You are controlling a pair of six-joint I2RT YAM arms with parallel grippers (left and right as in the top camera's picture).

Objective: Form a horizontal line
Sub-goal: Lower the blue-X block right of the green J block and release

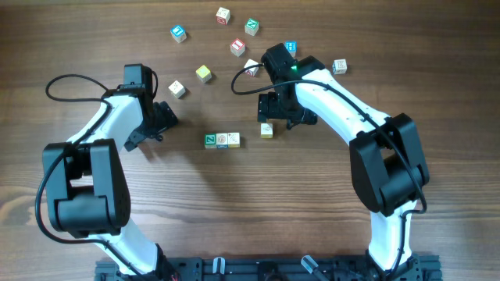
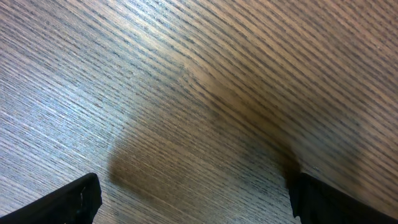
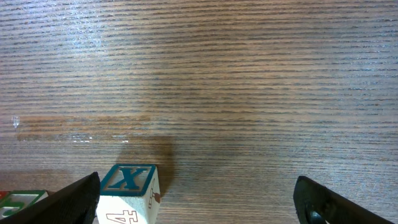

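Wood-grain worktop (image 1: 312, 218) under two arms. Left hand (image 2: 193, 196) is spread over bare wood. Right hand (image 3: 196, 199) is spread astride a loose cube (image 3: 129, 186), near the central three-cube row (image 1: 222, 140). Cubes are probably light and rigid; pinch opposite flat faces.

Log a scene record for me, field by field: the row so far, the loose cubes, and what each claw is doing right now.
row: short row mid-table, green-faced cube at its left end
right claw: open, low over the wood
X cube: on the wood between the right claw's fingers, apart from the row
left claw: open, nothing between its fingers
loose cubes: scattered on the far side, e.g. blue cube
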